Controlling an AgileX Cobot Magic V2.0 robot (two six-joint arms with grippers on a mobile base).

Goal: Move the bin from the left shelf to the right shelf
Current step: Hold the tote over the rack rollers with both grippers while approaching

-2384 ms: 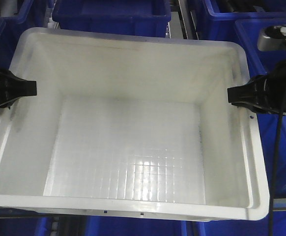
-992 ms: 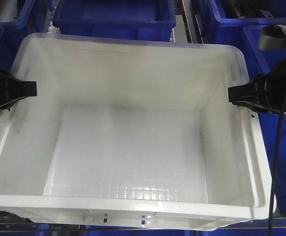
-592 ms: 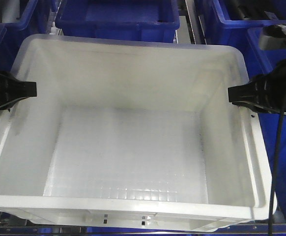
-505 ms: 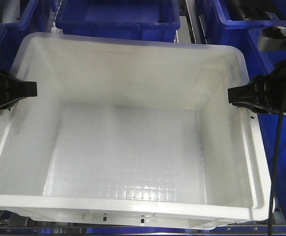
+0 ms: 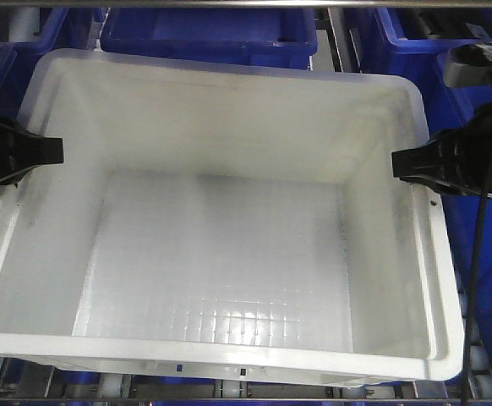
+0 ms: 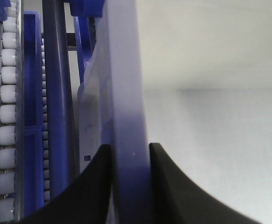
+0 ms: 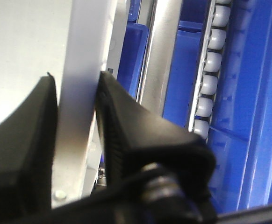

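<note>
A large empty white plastic bin (image 5: 221, 245) fills the front view, held level between both arms. My left gripper (image 5: 53, 152) is shut on the bin's left rim; the left wrist view shows its two black fingers pinching that rim (image 6: 126, 116), the gripper (image 6: 129, 151) astride it. My right gripper (image 5: 398, 163) is shut on the bin's right rim; the right wrist view shows the rim (image 7: 84, 70) squeezed between the black fingers of the gripper (image 7: 77, 93). The bin's inside is bare.
Blue bins stand behind the white one (image 5: 212, 34) and at the right (image 5: 491, 254). Roller tracks run beside the bin (image 6: 7, 116) (image 7: 211, 74). A metal shelf bar (image 5: 229, 399) crosses below the bin's front edge, another (image 5: 246, 3) crosses the top.
The scene has slid down in view: blue bins behind appear lower, a top shelf bar has appeared, and rollers now show under the bin's front edge. Both grips are unchanged.
</note>
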